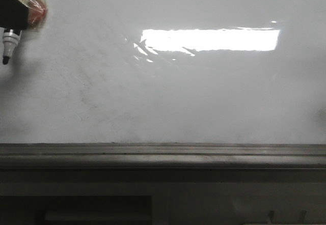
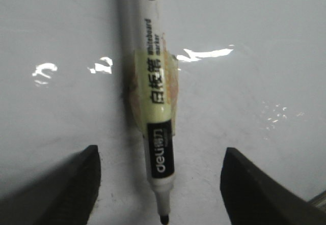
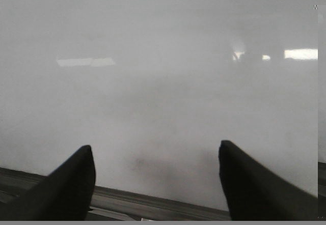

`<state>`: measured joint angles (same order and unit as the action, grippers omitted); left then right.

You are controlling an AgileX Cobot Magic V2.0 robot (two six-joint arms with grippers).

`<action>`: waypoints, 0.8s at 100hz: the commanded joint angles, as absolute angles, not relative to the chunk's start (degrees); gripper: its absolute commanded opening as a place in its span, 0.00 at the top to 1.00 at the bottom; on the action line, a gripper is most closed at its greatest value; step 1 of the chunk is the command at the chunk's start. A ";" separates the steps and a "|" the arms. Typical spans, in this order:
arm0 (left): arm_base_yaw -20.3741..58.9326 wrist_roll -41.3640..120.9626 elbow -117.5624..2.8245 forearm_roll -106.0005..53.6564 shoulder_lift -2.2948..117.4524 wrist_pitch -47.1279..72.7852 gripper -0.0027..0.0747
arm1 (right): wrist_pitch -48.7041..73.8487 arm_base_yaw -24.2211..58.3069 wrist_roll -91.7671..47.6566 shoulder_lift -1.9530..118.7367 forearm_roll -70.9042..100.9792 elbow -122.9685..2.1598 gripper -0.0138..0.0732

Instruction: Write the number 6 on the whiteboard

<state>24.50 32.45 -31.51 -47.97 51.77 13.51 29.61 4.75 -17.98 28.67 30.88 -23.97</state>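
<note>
Front view: whiteboard (image 1: 168,97) blank, no 6 drawn yet.
Left gripper (image 2: 160,184): fingers spread wide; marker (image 2: 155,103) taped on, nib forward, seemingly just off the board.
Right gripper (image 3: 155,184): open, empty.
Nearer arm: left.

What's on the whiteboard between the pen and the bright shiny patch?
Only bare whiteboard with faint grey smudges lies between the marker and the glare; no number 6 yet, as the front view shows.

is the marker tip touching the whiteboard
Cannot tell. The front view shows the marker tip over the whiteboard with no line drawn; no view plainly shows contact or a gap.
</note>
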 commanded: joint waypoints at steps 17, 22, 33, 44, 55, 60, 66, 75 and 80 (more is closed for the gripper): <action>24.95 33.03 -35.47 -49.17 55.45 9.25 0.62 | 26.53 4.55 -18.78 29.27 31.37 -25.99 0.31; 24.95 33.03 -35.51 -49.17 55.45 9.25 0.73 | 26.53 4.55 -18.78 29.27 31.37 -25.99 0.31; 24.95 33.14 -35.51 -49.06 55.45 9.49 0.99 | 26.33 4.55 -18.78 29.27 31.37 -25.99 0.31; 24.95 33.94 -35.60 -49.06 54.95 10.80 0.99 | 26.33 4.55 -18.78 29.27 31.37 -25.99 0.31; 24.95 38.32 -35.64 -49.06 52.96 13.69 0.99 | 27.07 4.55 -18.78 29.27 32.48 -25.99 0.31; 24.95 41.55 -35.64 -48.94 51.89 16.24 0.99 | 28.39 4.65 -19.75 29.27 33.72 -26.30 0.31; 24.95 44.48 -35.64 -48.82 50.65 19.55 0.99 | 31.00 4.91 -23.77 29.80 37.41 -27.26 0.31; 24.95 48.32 -35.64 -48.70 49.61 25.46 0.99 | 35.13 5.81 -30.69 31.85 45.27 -29.57 0.31; 24.95 49.48 -35.64 -48.57 49.39 28.21 0.99 | 38.36 6.46 -35.09 33.64 49.39 -31.28 0.31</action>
<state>24.50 46.41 -33.44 -47.64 50.46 25.43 36.44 5.66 -27.33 30.87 40.61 -26.91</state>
